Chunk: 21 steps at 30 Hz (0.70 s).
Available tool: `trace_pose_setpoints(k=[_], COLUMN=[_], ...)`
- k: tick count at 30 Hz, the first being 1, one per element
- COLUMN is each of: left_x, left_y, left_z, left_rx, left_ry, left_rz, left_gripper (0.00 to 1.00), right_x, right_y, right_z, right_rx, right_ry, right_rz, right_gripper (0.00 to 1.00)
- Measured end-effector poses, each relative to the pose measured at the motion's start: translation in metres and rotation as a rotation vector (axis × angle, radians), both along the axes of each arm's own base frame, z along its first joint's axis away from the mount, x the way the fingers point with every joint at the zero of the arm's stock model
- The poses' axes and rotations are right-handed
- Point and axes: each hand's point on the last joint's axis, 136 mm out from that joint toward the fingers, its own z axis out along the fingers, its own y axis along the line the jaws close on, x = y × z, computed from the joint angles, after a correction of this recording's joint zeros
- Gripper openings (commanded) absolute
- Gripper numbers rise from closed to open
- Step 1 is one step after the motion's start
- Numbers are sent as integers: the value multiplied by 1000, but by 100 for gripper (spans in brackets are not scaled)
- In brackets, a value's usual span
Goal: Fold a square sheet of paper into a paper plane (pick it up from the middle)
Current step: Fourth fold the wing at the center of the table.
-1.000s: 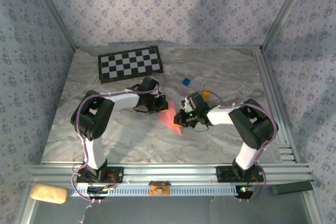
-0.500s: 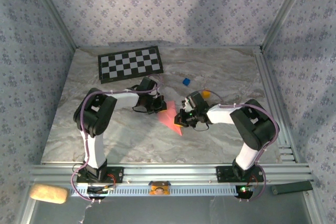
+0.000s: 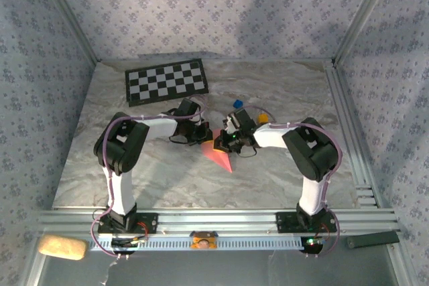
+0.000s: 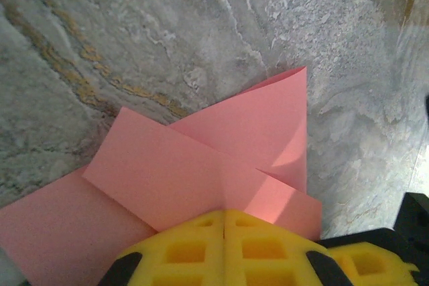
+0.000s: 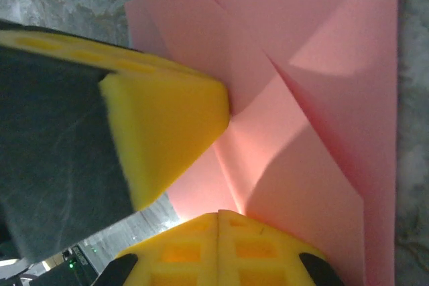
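The salmon-pink sheet of paper lies mid-table, folded into a pointed shape with overlapping flaps and a centre crease. Its sharp tip points toward the near edge. My left gripper is shut, and its yellow fingertips press down on the crease at the paper's far end. My right gripper is also shut, its tips resting on the paper right beside the left one. The left gripper's yellow pad touches the paper in the right wrist view. One flap stands slightly raised.
A black-and-white checkerboard mat lies at the back left. A small blue block and a small orange block sit behind the right gripper. Metal rails run along the right and near table edges.
My right gripper has slid left and away from the near edge along the paper, ending close to the left gripper. The left gripper has stayed on the paper.
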Motion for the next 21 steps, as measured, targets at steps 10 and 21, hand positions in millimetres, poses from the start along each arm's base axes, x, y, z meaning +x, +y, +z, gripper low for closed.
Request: trace_pose_setpoints(k=[10,21], left_x=[-2,-5], left_y=[0,-1], left_z=[-1,-1], left_rx=[0,0], left_ry=[9,14], left_rz=[-4,-9], left_gripper=[0,0], right_x=[-10,-47], right_y=[-5,-24], right_z=[-8,-8], right_rx=[30,21], right_ry=[-30,-28], right_rz=[14,40], right_gripper=[3,6])
